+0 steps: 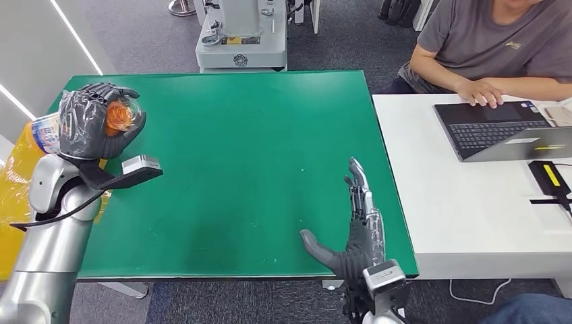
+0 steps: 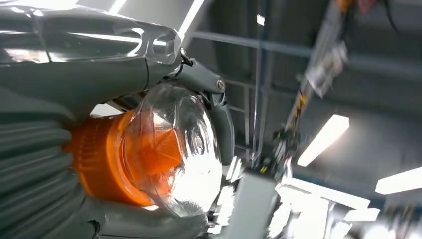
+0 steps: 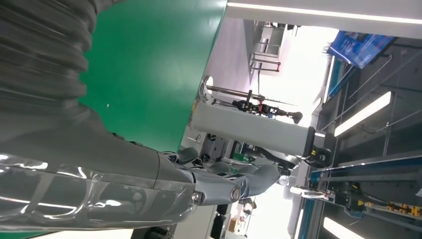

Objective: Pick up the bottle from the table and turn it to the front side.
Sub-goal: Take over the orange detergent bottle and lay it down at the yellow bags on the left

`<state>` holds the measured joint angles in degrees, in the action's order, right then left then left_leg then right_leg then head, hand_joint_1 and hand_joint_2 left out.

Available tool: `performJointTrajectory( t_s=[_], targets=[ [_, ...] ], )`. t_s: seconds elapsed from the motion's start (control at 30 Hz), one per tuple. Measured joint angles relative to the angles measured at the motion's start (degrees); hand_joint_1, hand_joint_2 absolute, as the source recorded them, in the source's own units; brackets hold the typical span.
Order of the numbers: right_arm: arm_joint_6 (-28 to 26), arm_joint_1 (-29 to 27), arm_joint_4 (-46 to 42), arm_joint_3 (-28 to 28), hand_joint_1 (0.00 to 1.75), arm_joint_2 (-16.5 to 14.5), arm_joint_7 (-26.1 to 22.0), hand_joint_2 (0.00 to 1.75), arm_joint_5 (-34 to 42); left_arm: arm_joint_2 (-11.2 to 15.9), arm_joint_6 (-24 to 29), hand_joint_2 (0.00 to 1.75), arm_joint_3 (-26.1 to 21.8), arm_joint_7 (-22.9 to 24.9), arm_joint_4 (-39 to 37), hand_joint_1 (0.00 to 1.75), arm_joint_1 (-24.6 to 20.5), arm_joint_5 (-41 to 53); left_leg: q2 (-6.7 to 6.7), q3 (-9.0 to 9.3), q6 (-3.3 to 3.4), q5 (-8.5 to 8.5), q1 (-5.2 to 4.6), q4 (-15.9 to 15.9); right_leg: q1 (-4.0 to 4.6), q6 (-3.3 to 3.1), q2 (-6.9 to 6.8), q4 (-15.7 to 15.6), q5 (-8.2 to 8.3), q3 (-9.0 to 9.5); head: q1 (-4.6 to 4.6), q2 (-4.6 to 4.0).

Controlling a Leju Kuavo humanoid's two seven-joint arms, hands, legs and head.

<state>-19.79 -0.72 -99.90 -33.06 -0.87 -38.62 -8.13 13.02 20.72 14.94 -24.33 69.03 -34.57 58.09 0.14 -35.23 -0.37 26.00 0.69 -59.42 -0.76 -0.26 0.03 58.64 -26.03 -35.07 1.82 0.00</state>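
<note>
While gripped (L hand): prob. orange bottle.

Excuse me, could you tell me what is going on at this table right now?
The robot's left hand grips an orange bottle with a clear cap, lifted off the green table at its left edge. The left wrist view shows the cap end between the fingers. The right hand is held open and upright above the table near the front edge, holding nothing. A person sits at a laptop on the white desk beside it.
</note>
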Motion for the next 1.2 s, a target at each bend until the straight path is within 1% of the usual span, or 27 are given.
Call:
performJointTrajectory(
  t_s=[0.1, 0.2, 0.37, 0.63, 0.83, 0.97, 1.2],
  targets=[
    [1.36, -0.72, -0.19, 0.73, 0.0, -0.24, -0.09, 1.75, -0.31, 2.99, -3.3, 1.75, 1.63, 0.43, -4.46, 1.75, -1.98, 6.44, 0.02, 0.0, 0.0, 0.0, 0.0, 0.0, 0.0, 0.0, 0.01, 0.0, 0.0, -0.02, -0.01, 0.0],
    [2.47, -1.32, -0.32, 1.44, 0.0, -0.62, -0.3, 1.75, -0.52, 4.79, -5.62, 1.75, 4.55, 0.32, -10.87, 1.75, -4.21, 11.55, 0.02, -0.01, 0.0, 0.0, -0.01, 0.0, -0.01, 0.0, 0.02, -0.01, 0.0, -0.02, -0.01, 0.0],
    [3.09, -1.51, -0.78, 2.09, 0.0, -1.2, -0.47, 1.75, -1.19, 5.91, -7.07, 1.75, 10.41, 0.16, -22.46, 1.75, -7.52, 16.94, 0.08, -0.01, 0.0, 0.0, -0.02, 0.0, -0.02, -0.03, 0.08, -0.01, 0.02, -0.02, -0.02, 0.0],
    [2.79, -1.53, -1.55, 2.34, 0.0, -1.4, -0.27, 1.75, -1.37, 6.83, -7.05, 1.75, 15.77, 1.46, -35.21, 1.75, -10.03, 20.3, 0.1, -0.02, -0.03, 0.02, -0.01, 0.01, -0.01, -0.04, 0.1, 0.0, 0.02, -0.05, -0.01, 0.01],
    [2.67, -1.56, -1.75, 2.57, 0.0, -1.4, -0.26, 1.75, -0.92, 7.8, -6.8, 1.75, 17.51, 2.64, -40.77, 1.75, -10.24, 20.46, 0.09, -0.03, -0.03, 0.02, 0.0, 0.02, 0.0, -0.06, 0.1, 0.01, 0.01, -0.06, -0.01, 0.0],
    [2.48, -1.48, -1.75, 2.63, 0.0, -1.4, -0.28, 1.75, -0.83, 7.89, -6.96, 1.75, 17.96, 3.23, -43.56, 1.75, -10.2, 20.5, 0.08, -0.03, -0.03, 0.02, 0.0, 0.02, 0.0, -0.06, 0.08, 0.01, 0.01, -0.05, -0.02, 0.0],
    [1.95, -1.44, -1.92, 2.63, 0.0, -1.73, -0.28, 1.75, -0.81, 7.33, -10.11, 1.75, 18.75, 4.02, -46.51, 1.75, -10.23, 20.66, 0.08, -0.03, -0.03, 0.02, -0.01, 0.01, 0.0, -0.06, 0.08, 0.0, 0.01, -0.06, -0.02, 0.0]
  ],
)
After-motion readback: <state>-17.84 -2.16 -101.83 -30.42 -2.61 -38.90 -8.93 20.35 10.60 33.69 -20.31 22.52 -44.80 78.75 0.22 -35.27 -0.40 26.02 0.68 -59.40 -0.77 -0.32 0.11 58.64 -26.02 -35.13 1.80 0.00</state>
